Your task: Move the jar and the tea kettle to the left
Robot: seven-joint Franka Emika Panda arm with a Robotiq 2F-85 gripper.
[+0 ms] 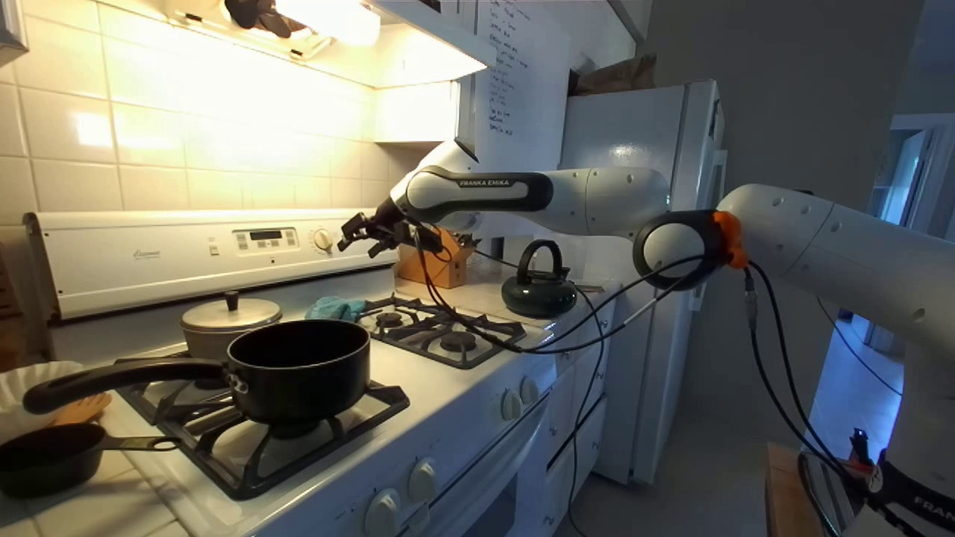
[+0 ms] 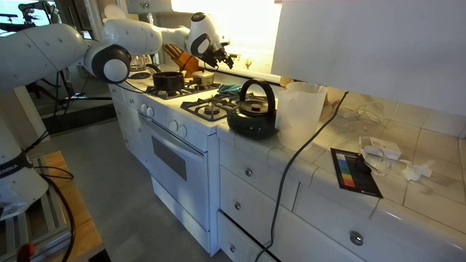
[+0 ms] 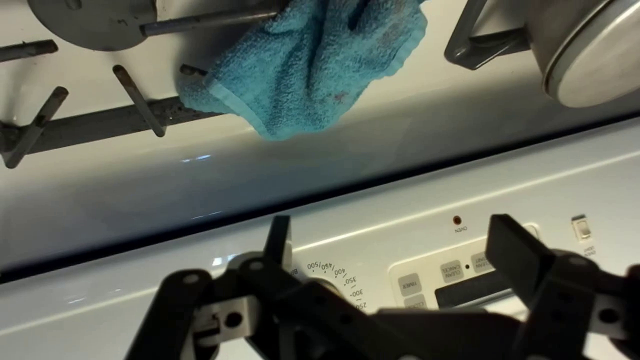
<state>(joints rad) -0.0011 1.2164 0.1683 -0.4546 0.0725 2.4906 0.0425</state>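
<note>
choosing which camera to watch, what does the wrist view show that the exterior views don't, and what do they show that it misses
Only the wrist view: readable oven temperature numbers, the lettering on the TIMER button, and a pinkish stain on the teal cloth.

Only the exterior views: the dark tea kettle and the black long-handled pot, in both; the translucent jar beside the kettle is clear in an exterior view.

Shared: the open, empty claw, the cloth, the lidded metal pot and a burner grate.
</note>
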